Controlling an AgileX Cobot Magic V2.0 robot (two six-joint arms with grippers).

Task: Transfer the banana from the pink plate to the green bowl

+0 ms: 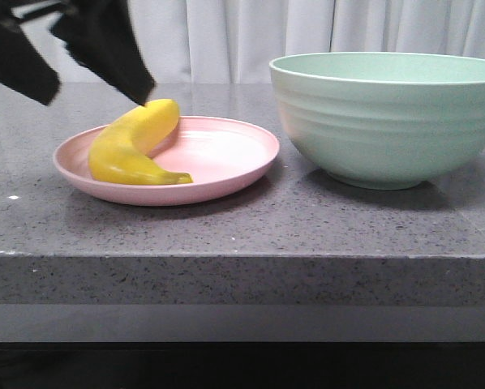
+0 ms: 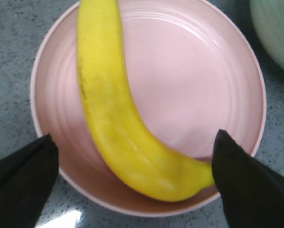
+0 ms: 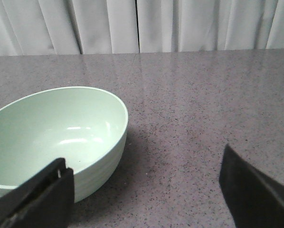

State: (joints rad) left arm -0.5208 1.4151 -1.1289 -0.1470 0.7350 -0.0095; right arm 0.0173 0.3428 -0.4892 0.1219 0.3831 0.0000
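The yellow banana (image 1: 135, 147) lies on the left half of the pink plate (image 1: 226, 158), on the grey counter's left. The green bowl (image 1: 388, 117) stands to the plate's right, empty inside in the right wrist view (image 3: 52, 133). My left gripper (image 1: 96, 85) hangs open above the plate's far left. In the left wrist view its jaws straddle the banana (image 2: 113, 114) over the plate (image 2: 189, 85), one fingertip (image 2: 232, 166) next to the banana's end. My right gripper (image 3: 144, 183) is open and empty beside the bowl, over bare counter. It does not show in the front view.
The grey speckled counter (image 1: 242, 235) has its front edge close to the plate and bowl. White curtains (image 1: 251, 32) hang behind. The bowl's edge (image 2: 277, 33) shows in a corner of the left wrist view.
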